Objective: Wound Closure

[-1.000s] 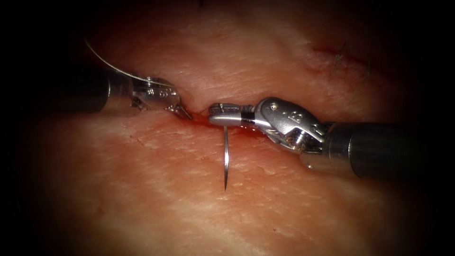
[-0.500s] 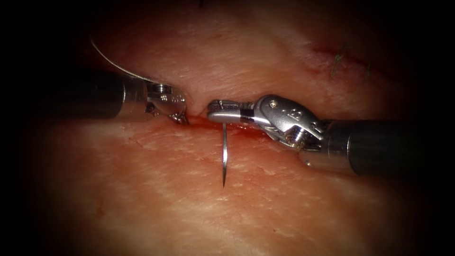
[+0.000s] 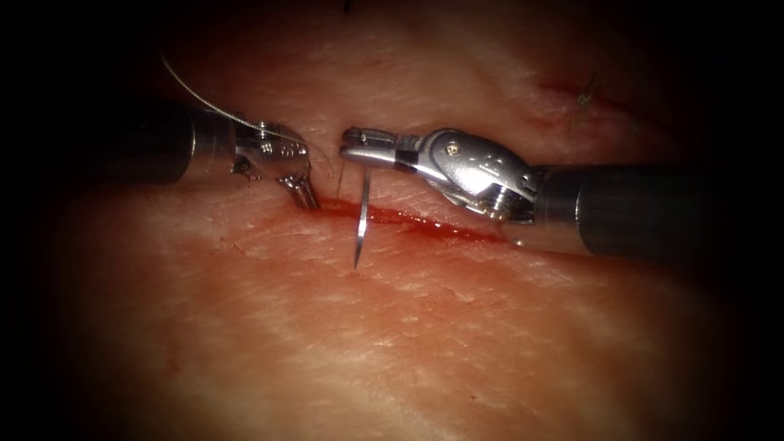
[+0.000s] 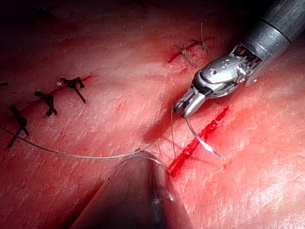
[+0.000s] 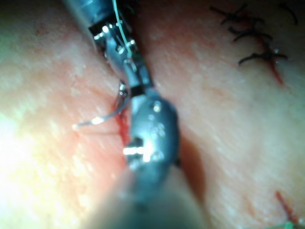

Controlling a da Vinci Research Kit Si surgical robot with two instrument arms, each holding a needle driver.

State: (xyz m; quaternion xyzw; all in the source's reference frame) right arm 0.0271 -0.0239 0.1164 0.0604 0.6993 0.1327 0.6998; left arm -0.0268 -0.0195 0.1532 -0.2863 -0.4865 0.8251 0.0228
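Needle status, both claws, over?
Right claw shut on needle near its thread end, point hanging free above the tissue. Left claw tips at the cut. Thread crosses left shaft.

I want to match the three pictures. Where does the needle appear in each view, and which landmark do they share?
Endoscope view: the needle hangs from the right tool, held near its rear end, point free above the tissue, crossing the cut.
Left wrist view: the needle curves away from the right tool over the cut.
Right wrist view: the needle sticks out beside the right tool.
Shared landmark: the red cut.
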